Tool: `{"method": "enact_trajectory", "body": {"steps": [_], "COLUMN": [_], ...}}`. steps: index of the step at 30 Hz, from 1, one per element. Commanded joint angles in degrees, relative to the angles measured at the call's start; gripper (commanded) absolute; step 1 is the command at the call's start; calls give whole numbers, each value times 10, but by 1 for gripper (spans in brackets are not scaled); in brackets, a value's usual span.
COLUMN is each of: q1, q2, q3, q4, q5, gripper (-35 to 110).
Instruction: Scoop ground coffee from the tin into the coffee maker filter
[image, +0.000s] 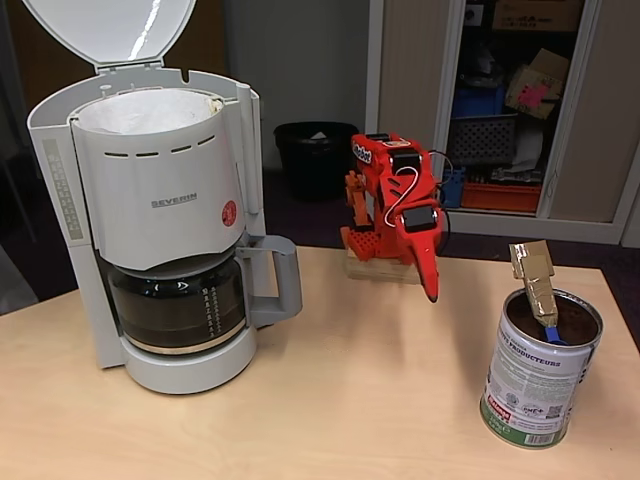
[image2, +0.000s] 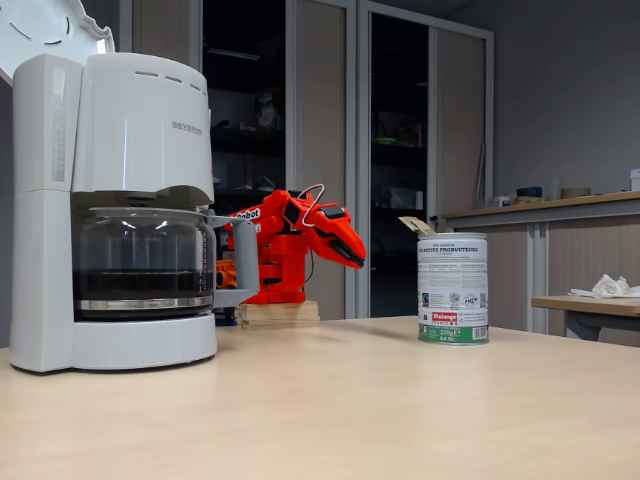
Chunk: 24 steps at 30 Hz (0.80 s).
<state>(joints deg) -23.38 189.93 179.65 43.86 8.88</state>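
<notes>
we see the tin (image: 540, 372) at the table's right with a taped scoop handle (image: 533, 275) left propped in the ground coffee (image: 570, 322) for easy reach, filter (image: 150, 110) uncovered under the raised lid, gripper (image: 431, 285) hanging between, jaws apparently together.

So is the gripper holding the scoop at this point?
No. The gripper hangs in the air between the coffee machine and the tin, while the scoop stands in the tin untouched.
</notes>
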Motion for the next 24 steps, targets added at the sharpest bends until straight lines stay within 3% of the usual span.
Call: {"method": "enact_trajectory", "body": {"steps": [1,14,24], "q1": [-40,-69,-133], "q2": [6,-4,-98], "q3": [-11,-207,-241], "q4": [-15,140,138], "q5": [-18,-77,-6], "gripper": [0,19,24]}}
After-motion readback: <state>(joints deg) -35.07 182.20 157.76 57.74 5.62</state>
